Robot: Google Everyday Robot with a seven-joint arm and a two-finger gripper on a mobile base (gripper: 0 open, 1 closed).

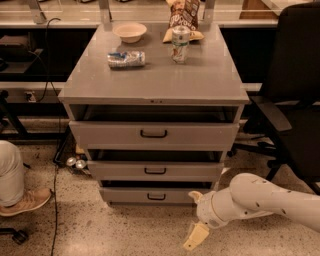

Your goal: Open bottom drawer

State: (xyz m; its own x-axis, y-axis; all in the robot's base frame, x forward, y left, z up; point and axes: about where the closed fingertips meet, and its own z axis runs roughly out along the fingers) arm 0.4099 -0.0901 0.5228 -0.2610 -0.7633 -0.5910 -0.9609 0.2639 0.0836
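Note:
The grey cabinet (155,80) has three drawers. The bottom drawer (125,195) is the lowest, with a shallow grey front and a small black loop handle (156,196). It stands slightly out, with a dark gap above its front. My gripper (195,216) is low on the right, just beyond the drawer's right end and near the floor. It is open and empty: one cream finger (196,236) points down to the floor and the other (194,195) sits by the drawer's right corner. It is not touching the handle.
The middle drawer (155,170) and top drawer (154,134) are also slightly out. A bowl (130,32), a lying can (126,59), another can (180,44) and a chip bag (183,15) sit on top. A black chair (295,100) stands right. A person's shoe (25,201) is at left.

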